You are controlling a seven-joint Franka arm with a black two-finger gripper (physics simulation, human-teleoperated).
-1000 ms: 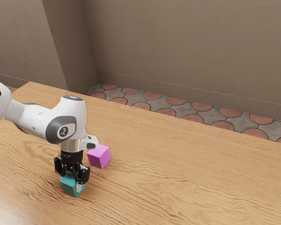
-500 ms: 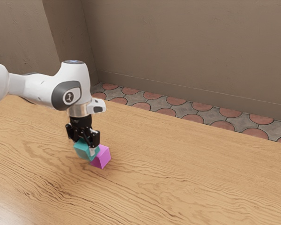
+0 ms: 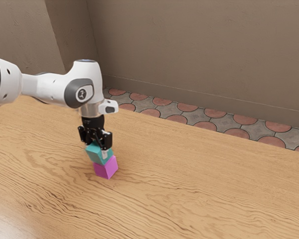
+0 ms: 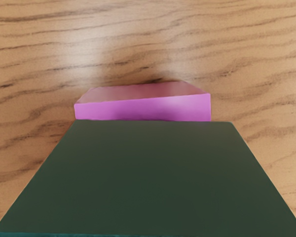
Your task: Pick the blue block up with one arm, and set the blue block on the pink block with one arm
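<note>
Table (image 3: 199,189): bare wood under the work. Arm (image 3: 45,87) reaches straight down over the blocks.

Step in hand, as I judge it: the set-down. To do it well I'd lower straight, check that the faces meet flat, part the fingers only slightly, then lift off vertically so nothing drags.

Gripper (image 3: 99,146): closed on the blue block (image 3: 99,154) from 2 sides, with the block directly under the hand. It looks seated on the pink block (image 3: 105,168), but I cannot tell contact from a thin gap. In the wrist view, pink (image 4: 143,106) shows past the far edge of blue (image 4: 148,182), a slight offset.
</note>
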